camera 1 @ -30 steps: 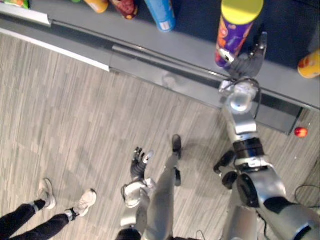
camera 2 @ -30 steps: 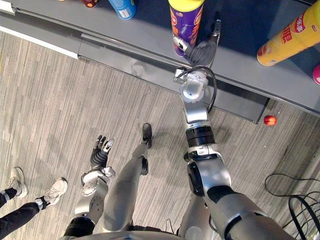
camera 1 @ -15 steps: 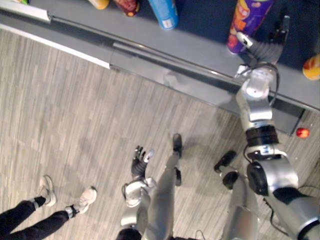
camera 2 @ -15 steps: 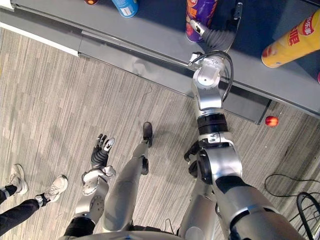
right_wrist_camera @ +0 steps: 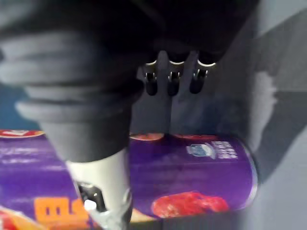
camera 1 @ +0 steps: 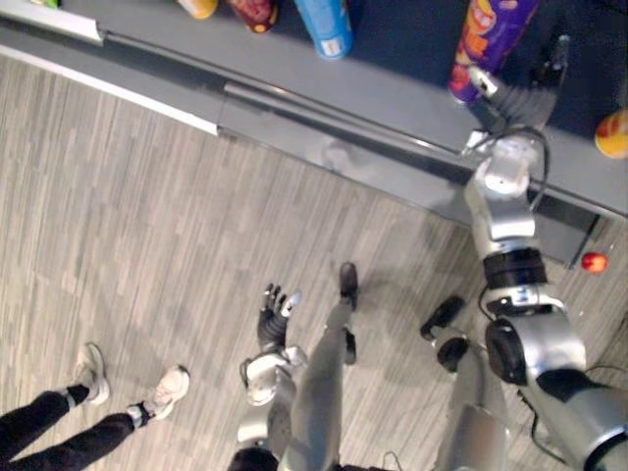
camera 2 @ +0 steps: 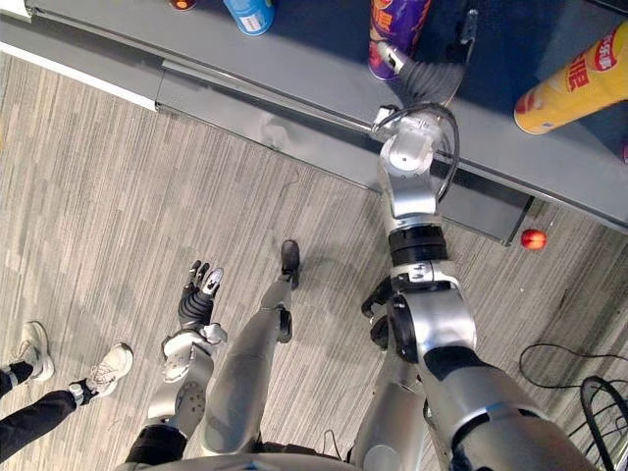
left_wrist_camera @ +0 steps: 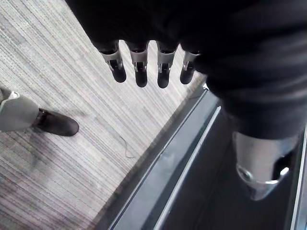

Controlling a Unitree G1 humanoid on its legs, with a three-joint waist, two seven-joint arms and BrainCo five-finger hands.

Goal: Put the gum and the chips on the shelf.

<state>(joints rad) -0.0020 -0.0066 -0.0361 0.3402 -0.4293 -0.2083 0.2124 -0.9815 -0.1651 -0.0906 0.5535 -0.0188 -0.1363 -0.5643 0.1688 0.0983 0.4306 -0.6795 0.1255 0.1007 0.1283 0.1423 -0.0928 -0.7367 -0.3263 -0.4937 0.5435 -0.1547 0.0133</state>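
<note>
Ok, the chips can (camera 1: 486, 44) now stands further back on the shelf (camera 1: 392, 93) than a second ago. It is upright, between the blue can (camera 1: 329, 25) and the orange can (camera 2: 579, 83), and hasn't budged in the last half second. Right hand (camera 1: 512, 98) sits beside it, fingers (right_wrist_camera: 172, 81) straight and spread wide from the thumb. The thumb lies along the can's lower side, touching or just beside it, with nothing clamped. Reads as released, so the chips half looks done. Next call is to pull the arm back without the thumb tipping the can. Left hand (camera 1: 275, 312) hangs low over the floor (camera 1: 147, 216), fingers relaxed, empty. Gum: can't tell where it is. Small red ball (camera 1: 591, 261) on the floor by the shelf foot, well apart from both hands; can't tell what it is.
</note>
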